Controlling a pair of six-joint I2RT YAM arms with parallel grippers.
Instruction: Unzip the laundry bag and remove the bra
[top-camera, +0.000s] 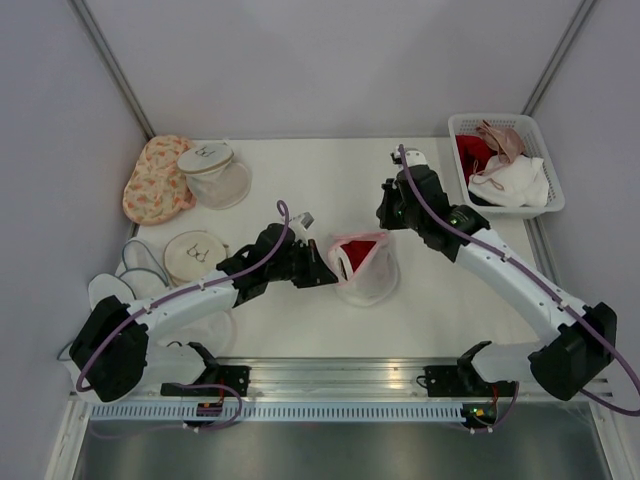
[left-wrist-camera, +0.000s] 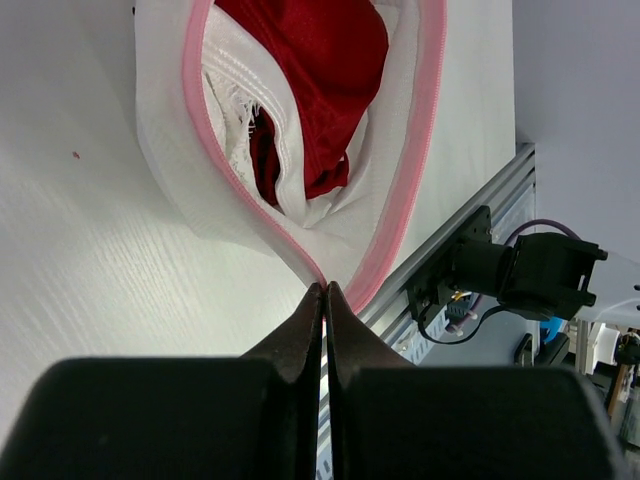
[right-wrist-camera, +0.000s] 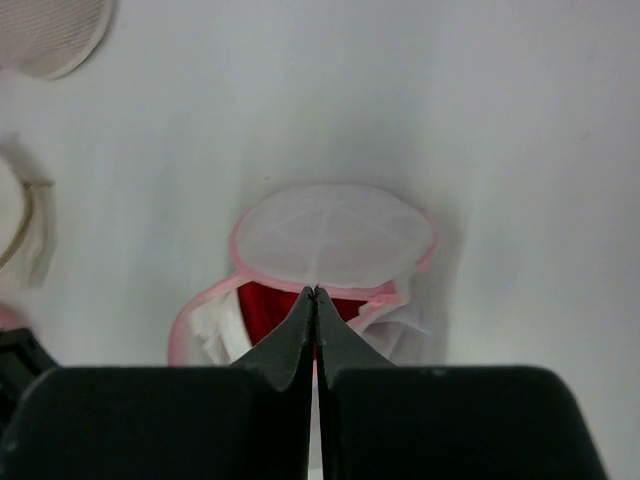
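The laundry bag (top-camera: 372, 280) lies in the middle of the table, white mesh with a pink rim, its mouth gaping. The red bra (top-camera: 358, 248) shows inside it, with white lace beside it in the left wrist view (left-wrist-camera: 320, 60). My left gripper (top-camera: 327, 270) is shut on the corner of the pink rim (left-wrist-camera: 326, 288), at the bag's left side. My right gripper (top-camera: 388, 218) hangs at the bag's far side, shut. Its tips (right-wrist-camera: 316, 292) are in the air, well above the bag. They pinch nothing there.
An orange floral pouch (top-camera: 157, 180) and a clear mesh dome with a white top (top-camera: 212, 172) sit at the back left. Flat round bags (top-camera: 196, 255) lie by the left arm. A white basket (top-camera: 490, 118) of garments stands at the back right. A metal rail (top-camera: 330, 375) runs along the near edge.
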